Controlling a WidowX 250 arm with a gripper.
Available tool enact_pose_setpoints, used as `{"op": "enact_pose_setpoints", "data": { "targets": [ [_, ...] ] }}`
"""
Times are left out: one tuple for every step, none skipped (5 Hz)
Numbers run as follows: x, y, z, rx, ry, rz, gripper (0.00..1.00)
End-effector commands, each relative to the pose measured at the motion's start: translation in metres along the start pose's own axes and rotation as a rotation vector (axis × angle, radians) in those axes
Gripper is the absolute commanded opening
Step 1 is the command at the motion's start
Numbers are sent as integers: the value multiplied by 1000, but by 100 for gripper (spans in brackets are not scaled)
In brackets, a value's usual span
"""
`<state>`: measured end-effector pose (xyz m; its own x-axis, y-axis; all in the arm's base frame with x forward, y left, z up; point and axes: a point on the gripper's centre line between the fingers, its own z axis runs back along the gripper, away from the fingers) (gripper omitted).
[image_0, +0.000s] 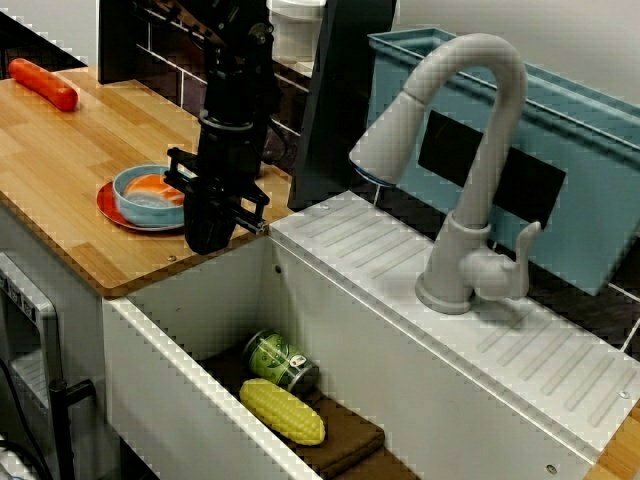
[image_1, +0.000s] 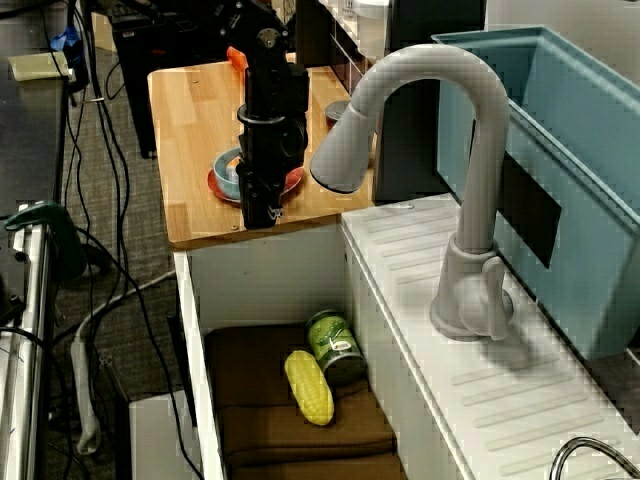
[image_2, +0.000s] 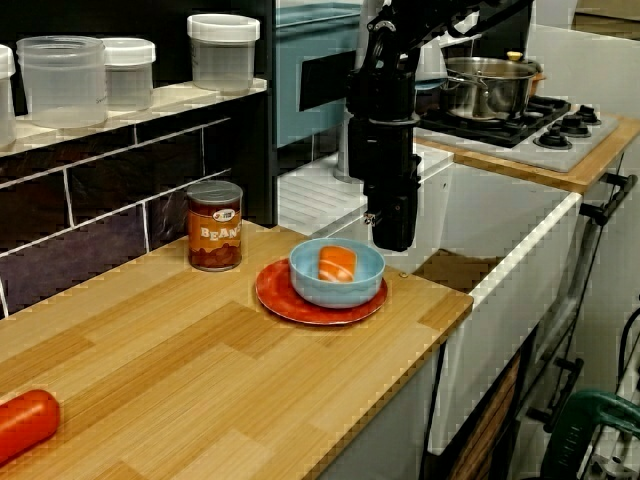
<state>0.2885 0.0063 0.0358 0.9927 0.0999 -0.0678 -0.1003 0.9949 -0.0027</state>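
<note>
The gripper (image_2: 393, 238) hovers beside the blue bowl (image_2: 335, 292); its fingers are closed. The bowl seems light, stiff and slick, best gripped by the rim.

The view from the sink's front stands high and fairly near. It looks down and across the deep white sink (image_0: 330, 340) toward the back wall, with the round light-blue bowl (image_0: 135, 212) at its left. The view from the sink's end looks down along the sink's length from farther off, with the bowl (image_1: 229, 180) beyond the sink near the top. The view along the worktop sits low and close over the light wooden worktop (image_2: 200, 370), facing the bowl (image_2: 335, 290) with the sink behind it. All three share the bowl. The first two also share the sink's inside.
</note>
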Motion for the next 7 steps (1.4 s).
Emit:
{"op": "enact_pose_setpoints", "data": {
  "targets": [
    [11, 14, 16, -10, -44, 28, 0],
    [12, 22, 18, -14, -45, 39, 0],
    [15, 30, 19, -17, -42, 56, 0],
    [18, 40, 23, -26, -48, 77, 0],
    [21, 51, 28, -30, -56, 93, 0],
    [21, 60, 30, -28, -59, 109, 0],
    [20, 68, 32, -31, -56, 121, 0]
  ]
}}
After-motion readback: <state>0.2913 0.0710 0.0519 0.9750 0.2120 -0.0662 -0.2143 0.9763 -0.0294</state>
